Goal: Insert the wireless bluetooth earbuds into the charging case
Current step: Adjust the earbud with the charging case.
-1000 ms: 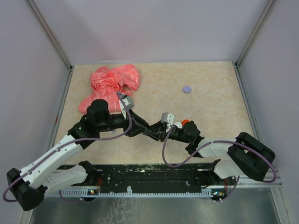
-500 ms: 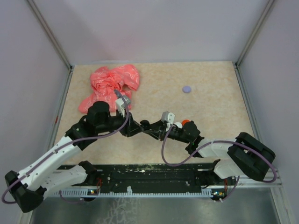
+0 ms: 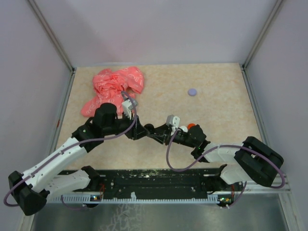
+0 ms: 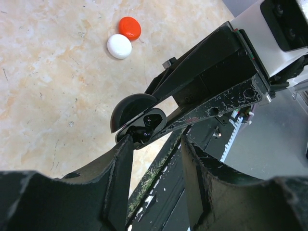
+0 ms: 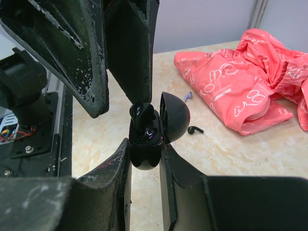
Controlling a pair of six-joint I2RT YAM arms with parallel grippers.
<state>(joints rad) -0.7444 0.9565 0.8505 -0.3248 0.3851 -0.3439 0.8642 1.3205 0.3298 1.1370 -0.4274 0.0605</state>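
While my right gripper (image 5: 145, 150) is squeezing the open black charging case (image 5: 174, 118), a black earbud (image 5: 141, 114) is poking up inside it. My left gripper (image 4: 156, 144) is hanging just above, spread apart, holding nothing. Farther off, a loose earbud (image 5: 195, 129) is lying by the pink cloth (image 5: 250, 82).

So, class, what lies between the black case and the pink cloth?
A black earbud and a purple earbud, loose on the table; the right wrist view shows them.
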